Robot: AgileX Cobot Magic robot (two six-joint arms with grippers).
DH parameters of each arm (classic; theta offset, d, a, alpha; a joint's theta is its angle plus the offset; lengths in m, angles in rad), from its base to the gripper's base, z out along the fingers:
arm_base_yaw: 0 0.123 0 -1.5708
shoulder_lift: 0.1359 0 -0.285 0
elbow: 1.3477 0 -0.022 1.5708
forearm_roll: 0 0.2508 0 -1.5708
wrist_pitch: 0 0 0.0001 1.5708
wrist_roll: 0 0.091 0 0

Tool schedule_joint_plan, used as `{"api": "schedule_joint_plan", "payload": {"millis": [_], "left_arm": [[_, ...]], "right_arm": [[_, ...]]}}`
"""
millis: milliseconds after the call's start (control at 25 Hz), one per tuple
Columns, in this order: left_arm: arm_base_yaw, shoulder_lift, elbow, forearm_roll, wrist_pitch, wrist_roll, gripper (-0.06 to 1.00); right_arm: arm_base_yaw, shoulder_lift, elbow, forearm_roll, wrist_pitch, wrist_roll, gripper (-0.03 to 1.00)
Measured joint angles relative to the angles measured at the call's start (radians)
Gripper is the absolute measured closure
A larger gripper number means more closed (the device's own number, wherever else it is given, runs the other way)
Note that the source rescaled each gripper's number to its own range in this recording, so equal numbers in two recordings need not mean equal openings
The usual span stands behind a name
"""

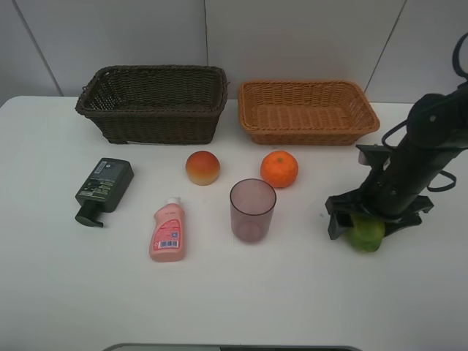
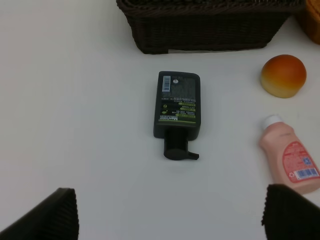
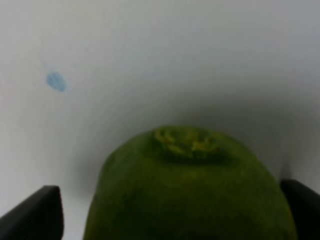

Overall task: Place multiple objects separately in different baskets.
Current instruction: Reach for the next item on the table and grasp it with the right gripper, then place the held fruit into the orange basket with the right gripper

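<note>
Two woven baskets stand just beside each other at the far edge of the white worktop (image 1: 292, 300): the deeper dark brown basket (image 1: 150, 126) on the left and the shallower light tan basket (image 1: 307, 134) on the right. In front of them, well apart from one another, sit the peach-like fruit (image 1: 202, 167) and the orange (image 1: 279, 169). The purplish tumbler (image 1: 253, 210) stands upright, mouth up, nearer the front and between those two fruits. The pink bottle (image 1: 167, 232) lies flat to the tumbler's left, its white cap pointing toward the baskets. Farther left, the dark green pump bottle (image 1: 104, 189) lies flat with its pump head pointing toward the near edge.

At the right side, the green lime-like fruit (image 1: 367, 234) rests on the worktop with the right fingers (image 3: 30, 215) spread wide on either side of it. The right wrist view shows a gap between fruit and finger on one side, so they are not pinching it.

The left fingers (image 2: 45, 217) are also spread wide, held over bare worktop with the pump bottle lying ahead of them.
</note>
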Motion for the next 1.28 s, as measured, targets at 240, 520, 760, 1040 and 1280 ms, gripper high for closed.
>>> {"api": "schedule_joint_plan", "payload": {"millis": [240,520,760,1040,1280], "left_arm": [[0.000,0.000,0.000,0.000,0.000,0.000,0.10],[0.000,0.000,0.000,0.000,0.000,0.000,0.10],[0.000,0.000,0.000,0.000,0.000,0.000,0.10],[0.000,0.000,0.000,0.000,0.000,0.000,0.10],[0.000,0.000,0.000,0.000,0.000,0.000,0.10]], "right_arm": [[0.000,0.023,-0.003,-0.004,-0.006,0.000,0.19],[0.000,0.026,-0.005,-0.004,-0.006,0.000,0.34],[0.000,0.026,-0.005,-0.003,-0.006,0.000,0.34],[0.000,0.026,-0.005,0.000,-0.006,0.000,0.34],[0.000,0.023,-0.042,0.009,0.065,0.000,0.34]]}}
